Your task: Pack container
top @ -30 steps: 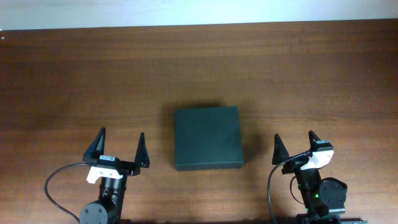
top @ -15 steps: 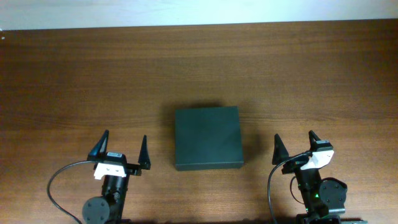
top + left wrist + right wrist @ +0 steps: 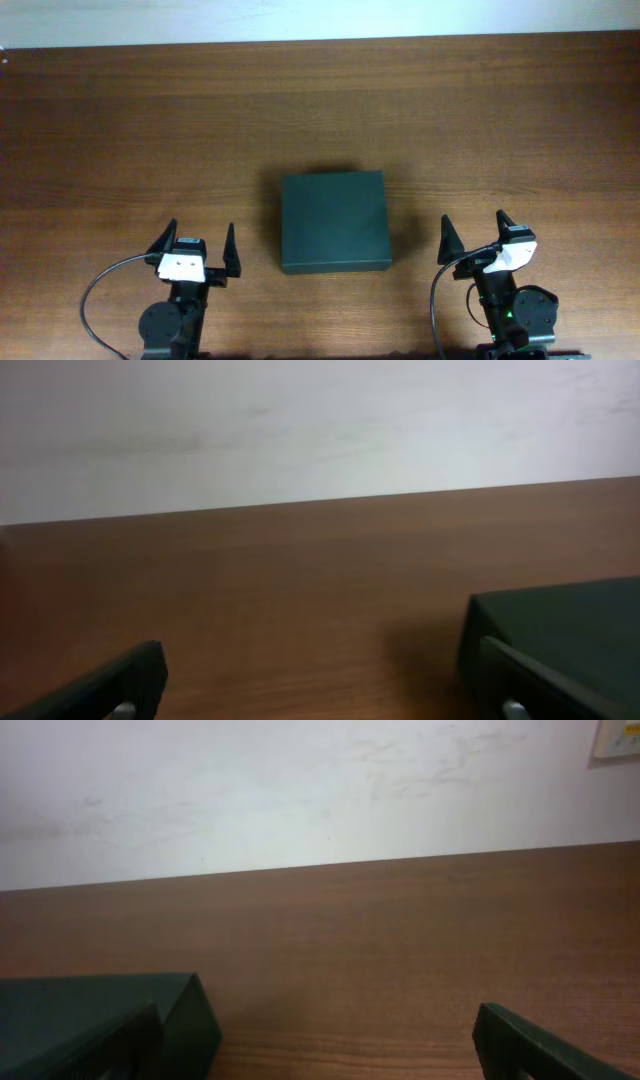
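From above, the dark green-black flat square box, the container (image 3: pixel 334 221), lies in the middle of the brown wooden table (image 3: pixel 120 120). Its lid is down. The left claw (image 3: pixel 201 228) sits at the lower left of the frame and the right claw (image 3: pixel 473 217) at the lower right. Both are spread wide and hold nothing. Each is near the box but not touching it. A black cable (image 3: pixel 90 300) loops beside the left arm. No loose thing to pack shows on the table.

From the left wrist, the container (image 3: pixel 570 620) is at the lower right, just past the claw's right finger (image 3: pixel 530 680). Bare table and a white wall (image 3: pixel 320 430) fill the rest.

From the right wrist, the container (image 3: pixel 90 1005) is at the lower left, with bare table beside it.

I think the packing is either done or not begun; I cannot tell which. If more is to come, a claw must reach in and lift the lid. Nothing stands in the way.
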`<act>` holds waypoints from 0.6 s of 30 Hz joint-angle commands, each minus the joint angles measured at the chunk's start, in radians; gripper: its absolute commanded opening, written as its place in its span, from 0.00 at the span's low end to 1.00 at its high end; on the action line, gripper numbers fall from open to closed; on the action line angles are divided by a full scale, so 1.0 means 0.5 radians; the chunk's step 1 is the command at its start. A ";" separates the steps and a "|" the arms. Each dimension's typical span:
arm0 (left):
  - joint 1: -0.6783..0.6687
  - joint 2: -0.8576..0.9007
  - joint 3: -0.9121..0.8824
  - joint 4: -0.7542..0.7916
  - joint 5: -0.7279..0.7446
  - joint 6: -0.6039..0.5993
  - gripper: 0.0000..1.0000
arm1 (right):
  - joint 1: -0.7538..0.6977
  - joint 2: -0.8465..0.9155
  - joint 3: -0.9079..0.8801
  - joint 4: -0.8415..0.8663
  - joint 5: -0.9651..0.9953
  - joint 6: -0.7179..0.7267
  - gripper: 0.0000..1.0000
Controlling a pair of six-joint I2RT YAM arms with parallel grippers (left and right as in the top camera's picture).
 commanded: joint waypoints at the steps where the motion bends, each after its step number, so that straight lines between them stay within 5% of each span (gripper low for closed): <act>1: -0.008 -0.018 -0.009 -0.014 -0.108 0.034 0.99 | 0.008 -0.023 -0.009 -0.014 -0.011 0.009 0.99; 18: -0.006 -0.017 -0.009 -0.014 -0.094 0.033 0.99 | 0.008 -0.023 -0.009 -0.014 -0.011 0.009 0.99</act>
